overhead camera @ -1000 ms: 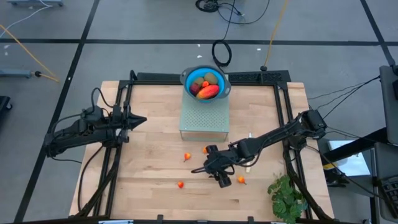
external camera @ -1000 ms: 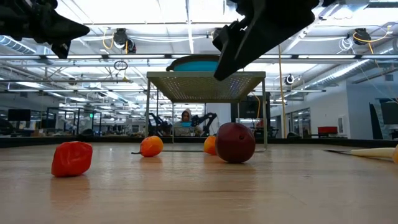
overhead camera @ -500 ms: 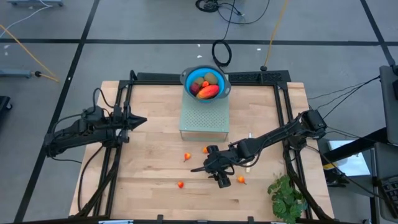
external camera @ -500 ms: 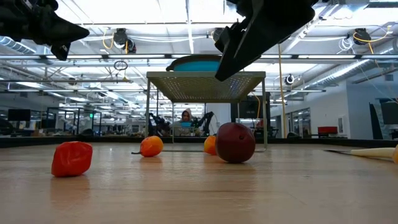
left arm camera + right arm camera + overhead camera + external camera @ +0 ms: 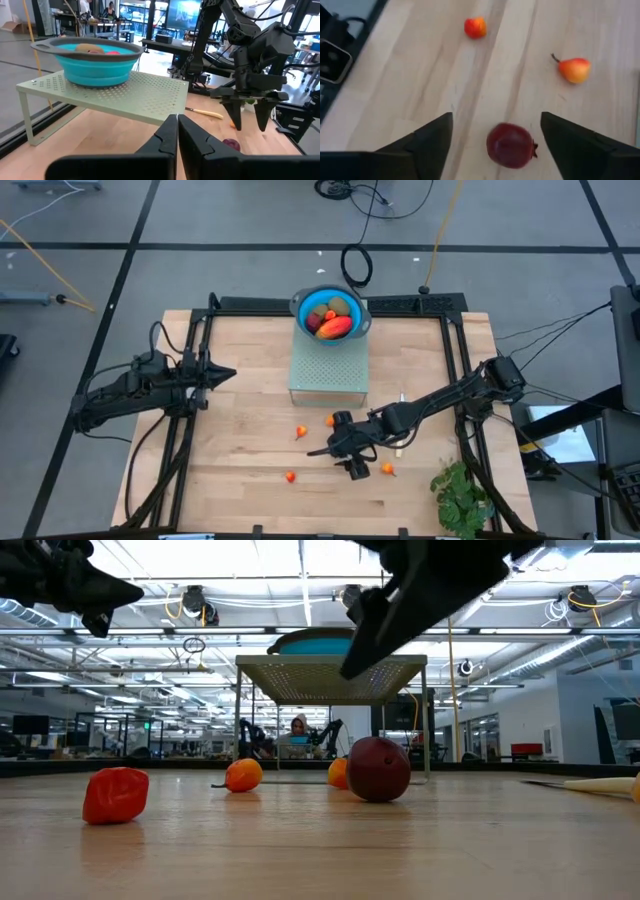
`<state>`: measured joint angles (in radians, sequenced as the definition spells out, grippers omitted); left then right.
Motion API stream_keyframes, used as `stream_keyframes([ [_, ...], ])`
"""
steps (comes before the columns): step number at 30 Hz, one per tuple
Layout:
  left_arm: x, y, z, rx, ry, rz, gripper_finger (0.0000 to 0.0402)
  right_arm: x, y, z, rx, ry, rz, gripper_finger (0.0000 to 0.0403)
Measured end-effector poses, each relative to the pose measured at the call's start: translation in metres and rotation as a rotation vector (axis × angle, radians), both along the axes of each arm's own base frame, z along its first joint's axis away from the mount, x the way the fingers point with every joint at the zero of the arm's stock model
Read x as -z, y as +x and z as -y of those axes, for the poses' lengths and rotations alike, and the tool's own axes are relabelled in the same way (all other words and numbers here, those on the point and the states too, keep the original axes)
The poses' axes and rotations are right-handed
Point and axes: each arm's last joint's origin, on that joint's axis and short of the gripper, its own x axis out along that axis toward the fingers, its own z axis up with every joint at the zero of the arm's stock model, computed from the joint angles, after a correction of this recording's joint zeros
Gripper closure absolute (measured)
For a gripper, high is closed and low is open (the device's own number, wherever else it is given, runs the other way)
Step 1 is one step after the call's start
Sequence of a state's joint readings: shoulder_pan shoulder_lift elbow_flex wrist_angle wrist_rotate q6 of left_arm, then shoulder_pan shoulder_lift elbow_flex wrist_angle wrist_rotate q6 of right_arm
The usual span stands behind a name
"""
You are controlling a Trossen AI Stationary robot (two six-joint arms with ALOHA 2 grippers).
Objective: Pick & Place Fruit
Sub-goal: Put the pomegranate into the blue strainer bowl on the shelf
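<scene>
Dark-red ball (image 5: 510, 145) sits on the wooden counter (image 5: 240, 490) directly under the right pincer (image 5: 495, 145), between its two spread fingers (image 5: 427, 142); not touched, pincer above it. Just beyond the fingertips lies a small pear-shaped orange-yellow piece (image 5: 574, 69); a tiny orange-red piece (image 5: 475, 27) lies farther out, to the other side. In the high view another tiny orange-red piece (image 5: 388, 470) lies just beside the right pincer, and one more (image 5: 290, 476) well apart from it toward the left arm's side.

Blue bowl (image 5: 331, 312) on the pale green perforated stand (image 5: 327, 368), well beyond the right pincer, holds the mango (image 5: 335, 327), two brown ovals and a dark-red ball.

Left pincer (image 5: 226, 373): fingers pressed together, empty, raised above the counter, well apart from all loose fruit.
</scene>
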<state>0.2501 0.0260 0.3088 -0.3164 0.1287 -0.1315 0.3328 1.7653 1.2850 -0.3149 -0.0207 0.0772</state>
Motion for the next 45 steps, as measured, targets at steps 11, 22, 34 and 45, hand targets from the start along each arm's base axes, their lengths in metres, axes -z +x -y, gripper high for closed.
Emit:
stream_keyframes([
  [11, 0.000, 0.000, -0.001, -0.025, 0.025, -0.006, 0.0385, 0.017, -0.008, 0.001, 0.008, 0.006, -0.037, 0.0038],
  [22, 0.000, 0.000, -0.001, -0.026, 0.024, -0.006, 0.0385, 0.027, -0.010, 0.001, 0.035, 0.043, -0.014, 0.0038],
  [34, 0.000, 0.000, -0.002, -0.061, 0.019, -0.005, 0.0385, 0.039, -0.010, 0.008, 0.014, 0.045, 0.088, 0.0037],
  [45, 0.000, 0.000, -0.002, -0.061, 0.015, -0.003, 0.0385, 0.056, -0.017, 0.020, 0.019, 0.022, 0.085, 0.0037],
])
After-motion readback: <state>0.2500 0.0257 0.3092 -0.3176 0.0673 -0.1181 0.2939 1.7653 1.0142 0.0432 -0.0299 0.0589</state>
